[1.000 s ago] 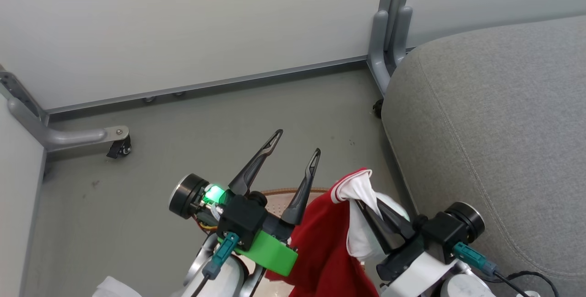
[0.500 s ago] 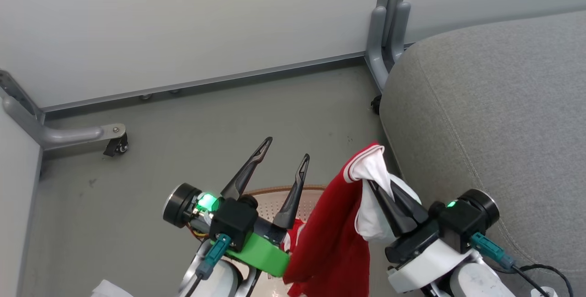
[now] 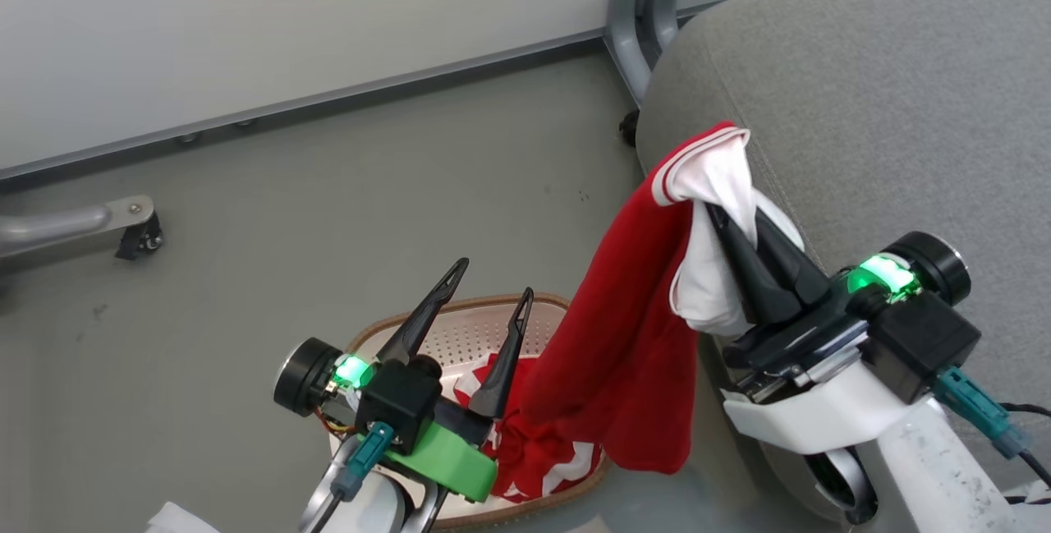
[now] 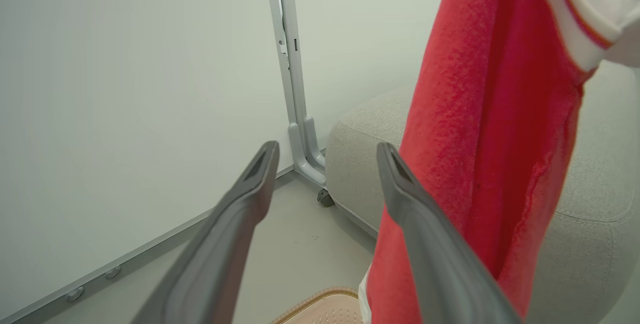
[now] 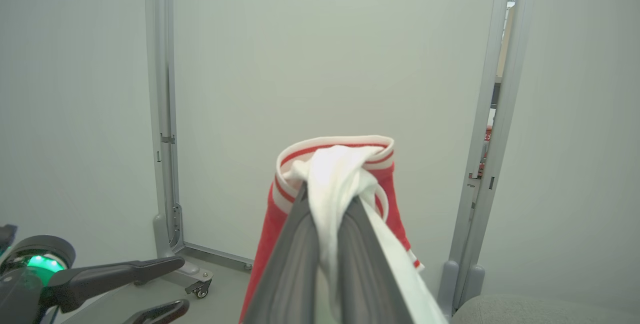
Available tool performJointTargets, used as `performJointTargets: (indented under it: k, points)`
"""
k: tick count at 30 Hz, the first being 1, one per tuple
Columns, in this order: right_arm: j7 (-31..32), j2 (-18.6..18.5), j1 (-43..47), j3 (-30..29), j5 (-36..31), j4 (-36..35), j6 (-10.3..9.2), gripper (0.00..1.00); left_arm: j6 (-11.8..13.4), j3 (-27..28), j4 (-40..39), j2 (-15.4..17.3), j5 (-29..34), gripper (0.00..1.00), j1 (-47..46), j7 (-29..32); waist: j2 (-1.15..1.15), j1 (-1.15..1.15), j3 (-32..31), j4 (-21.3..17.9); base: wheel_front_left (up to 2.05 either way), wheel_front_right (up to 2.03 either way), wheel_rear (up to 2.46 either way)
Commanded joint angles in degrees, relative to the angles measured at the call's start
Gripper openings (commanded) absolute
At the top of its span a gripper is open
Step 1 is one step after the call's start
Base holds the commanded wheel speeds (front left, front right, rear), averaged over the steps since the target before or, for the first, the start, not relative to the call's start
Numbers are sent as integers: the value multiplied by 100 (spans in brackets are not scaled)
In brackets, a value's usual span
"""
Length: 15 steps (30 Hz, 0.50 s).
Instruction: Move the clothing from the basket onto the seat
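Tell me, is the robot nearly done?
Done: nothing yet on the visible grey fabric sofa seat. In hand: the right hand is shut on one red fabric sports garment, hanging at the seat's edge. To go: another crumpled red garment lies in the cream perforated plastic basket.

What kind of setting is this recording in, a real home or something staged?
Probably a staged test bay, not a home: pale partition panels on metal frames with a castor foot, bare grey floor, plus a grey sofa seat and laundry basket.

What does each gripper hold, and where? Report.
The right gripper is shut on a red garment, pinching its white stripe-edged end. The left gripper is open, empty.
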Motion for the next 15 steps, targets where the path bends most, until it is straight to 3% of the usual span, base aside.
performJointTargets:
  k: [1,15]
  points:
    - [-26,-17,-101,-65,-50,-116,-4,0,-35,-3,-33,44,49,100,39,-1,0,0,332,-360,0,0,0]
    - [-26,156,-25,-888,-179,-1201,-4,0,-213,-105,-3,342,100,100,-275,-1,0,0,1085,-1733,0,0,0]
